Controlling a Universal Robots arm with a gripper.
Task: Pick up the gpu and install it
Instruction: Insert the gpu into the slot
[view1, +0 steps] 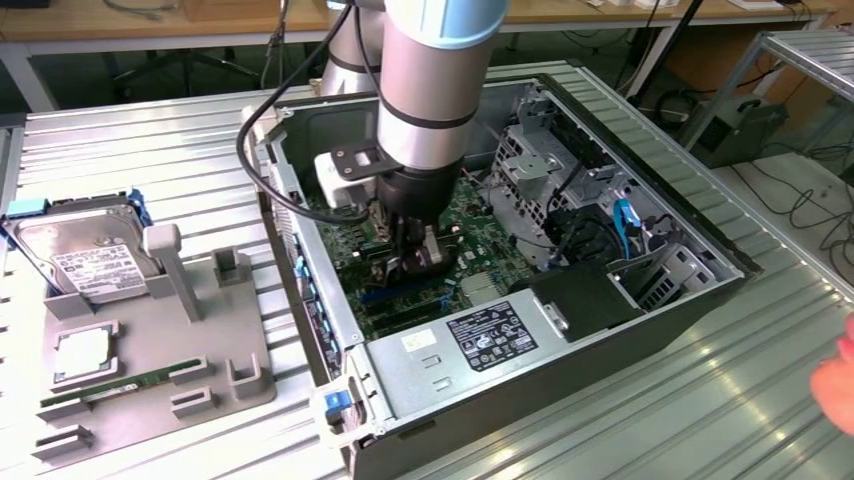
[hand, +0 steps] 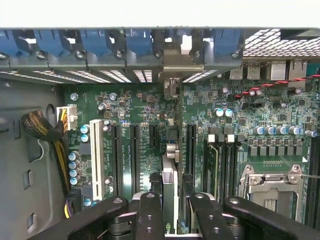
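My gripper (view1: 407, 258) is down inside the open computer case (view1: 667, 300), over the green motherboard (view1: 467, 215). In the wrist view the gpu (hand: 170, 175) stands edge-on between the two black fingers (hand: 150, 212), and the gripper (hand: 172, 202) is shut on it. The card lines up along a black expansion slot (hand: 172, 135) of the motherboard (hand: 135, 115). Its silver end bracket (hand: 175, 65) sits at the case's rear slot openings. Whether the card's edge is fully in the slot I cannot tell.
A grey fixture plate (view1: 147, 340) at the exterior view's left holds a hard drive (view1: 87, 255), a processor chip (view1: 83, 350) and a memory stick (view1: 114, 385). Inside the case are the power supply (view1: 494, 335) and drive cage (view1: 534, 165). A person's hand (view1: 841, 380) shows at the right edge.
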